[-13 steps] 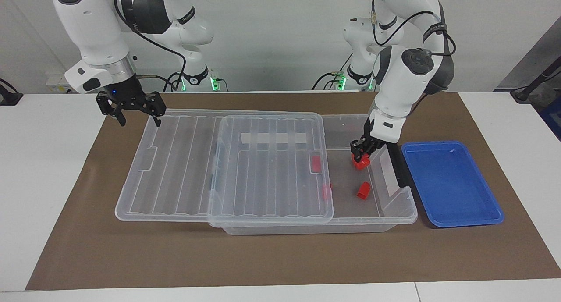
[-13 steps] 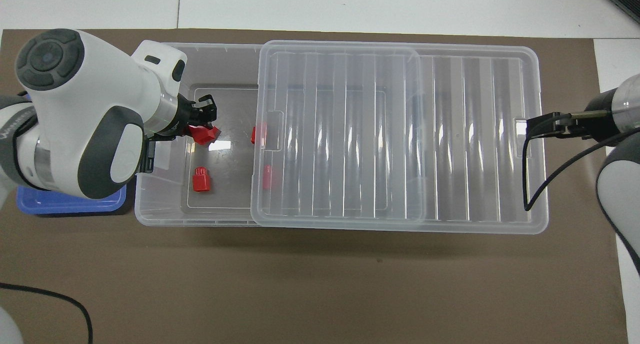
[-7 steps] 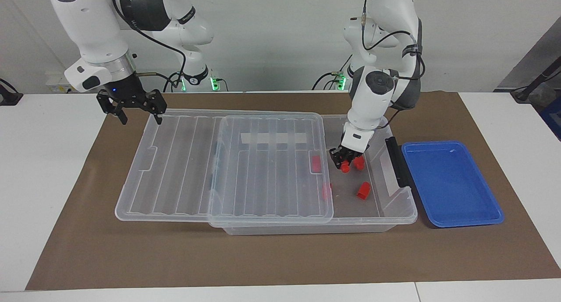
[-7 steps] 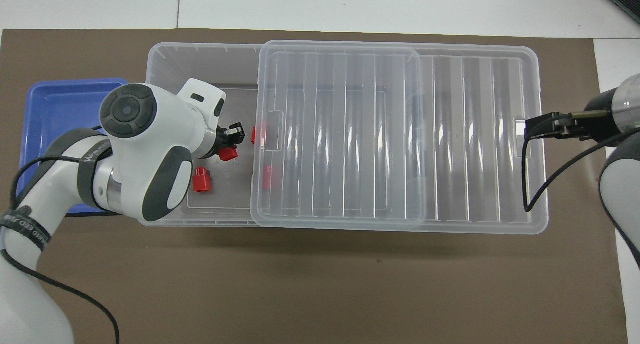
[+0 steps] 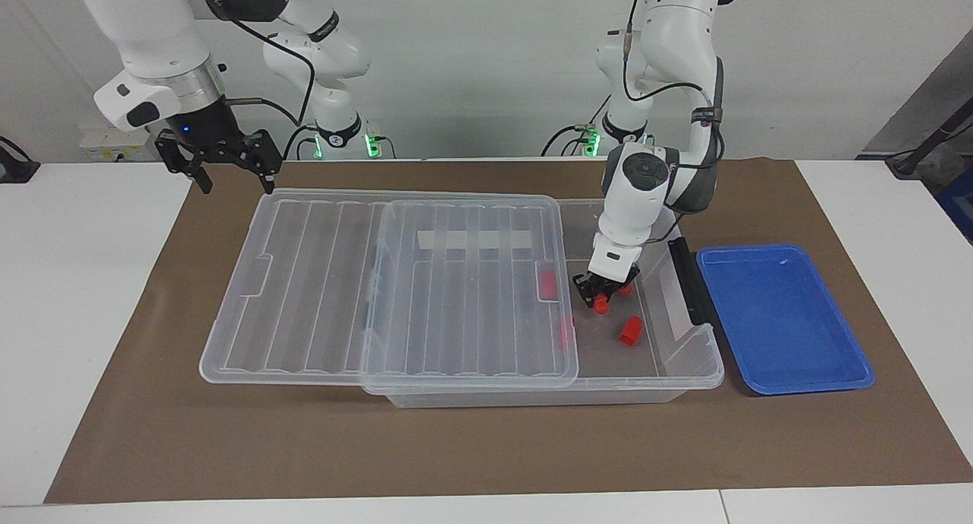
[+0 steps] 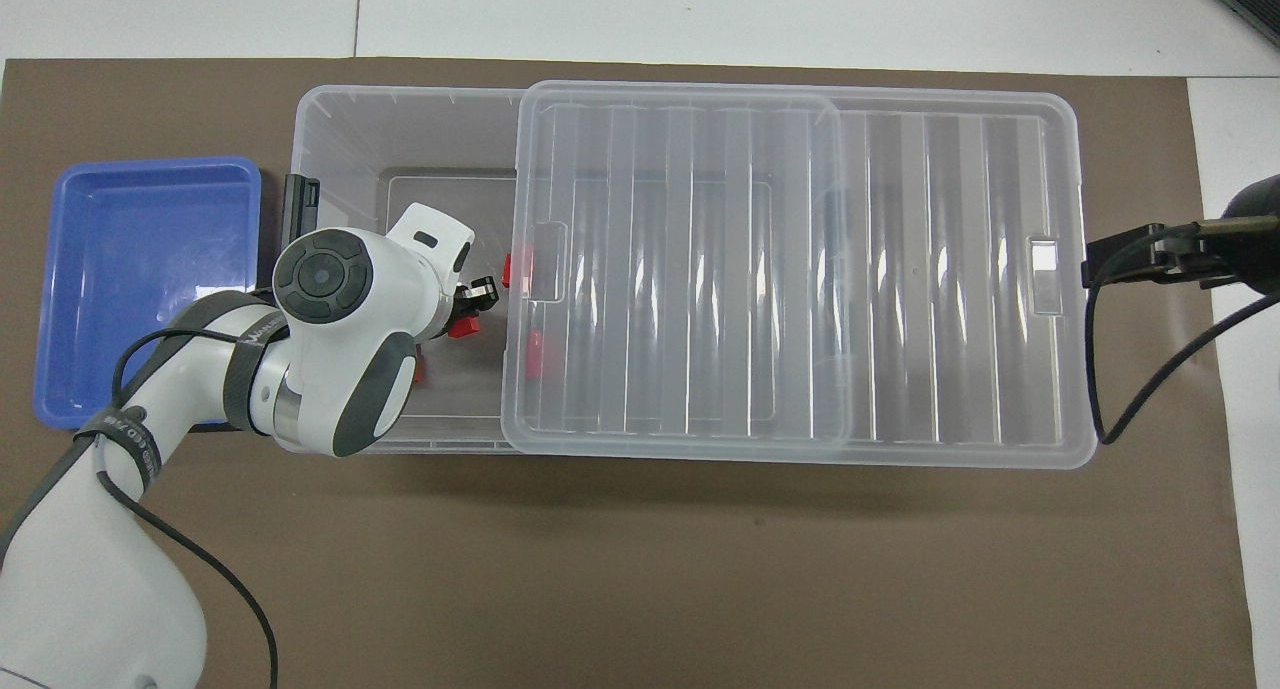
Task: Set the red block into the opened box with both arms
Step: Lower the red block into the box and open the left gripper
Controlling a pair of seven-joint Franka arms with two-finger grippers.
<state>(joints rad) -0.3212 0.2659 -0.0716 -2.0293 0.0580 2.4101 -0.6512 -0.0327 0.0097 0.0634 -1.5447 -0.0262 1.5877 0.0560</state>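
My left gripper (image 5: 604,290) is clenched on the red block (image 5: 600,304) low inside the open end of the box (image 5: 688,360), beside the lid (image 5: 304,281), while my right gripper (image 5: 228,170) hangs released over the lid's corner at the right arm's end.

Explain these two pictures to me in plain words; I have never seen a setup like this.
Two white robot arms stand at a table, each ending in a black two-finger tool. One picture faces them from across the table; the other looks down from above their own end.

On the brown mat lies a clear box with its lid slid partway off, and beside it a blue tray.

The left tool is down in the box's open end, shut on a red block. More red blocks lie in the box, two in the open part. The right tool waits, open, above the lid's end.
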